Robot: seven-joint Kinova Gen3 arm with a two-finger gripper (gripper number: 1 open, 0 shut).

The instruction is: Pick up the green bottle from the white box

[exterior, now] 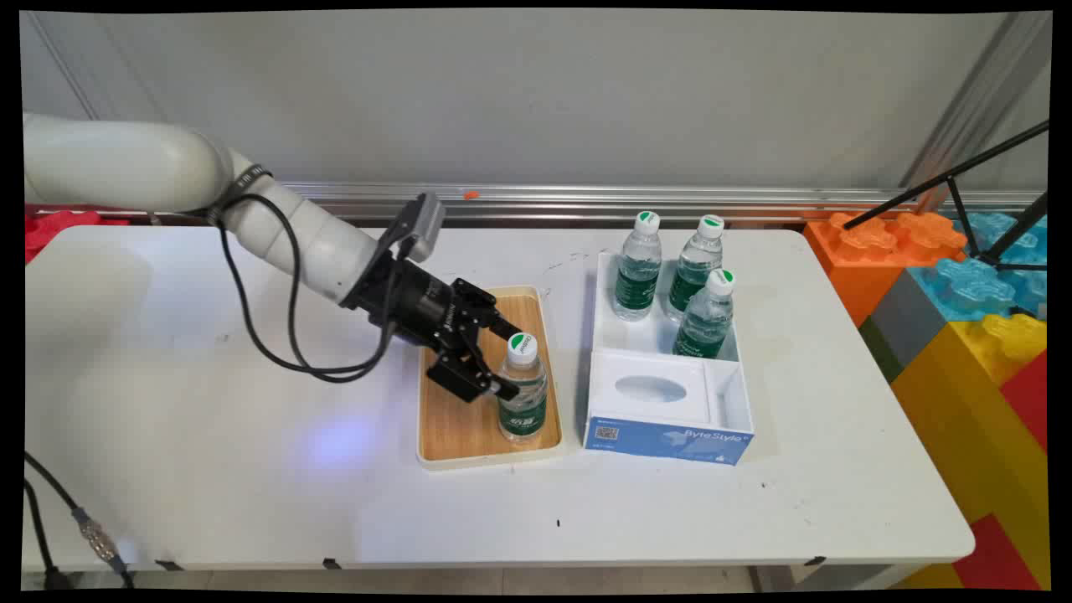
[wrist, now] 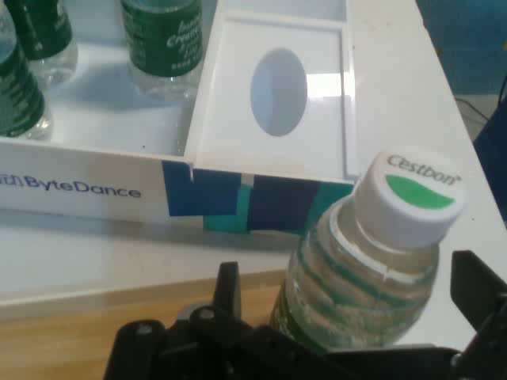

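A white worktop (exterior: 209, 435) is seen before a pale grey wall (exterior: 502, 92). Large coloured foam blocks (exterior: 963, 318) are stacked at right, crossed by a black tripod (exterior: 963, 180).

White table (exterior: 251, 469) w/ wooden tray (exterior: 456, 427), cream rim; one water bottle (exterior: 523, 389) upright in its right half, green label, white cap w/ green top. Just right of tray: white-and-blue box (exterior: 670, 440), 3 more bottles (exterior: 638, 268) upright in its far compartment; near part has insert w/ oval hole (exterior: 650, 389). Colored foam blocks (exterior: 963, 285) off table's right end.
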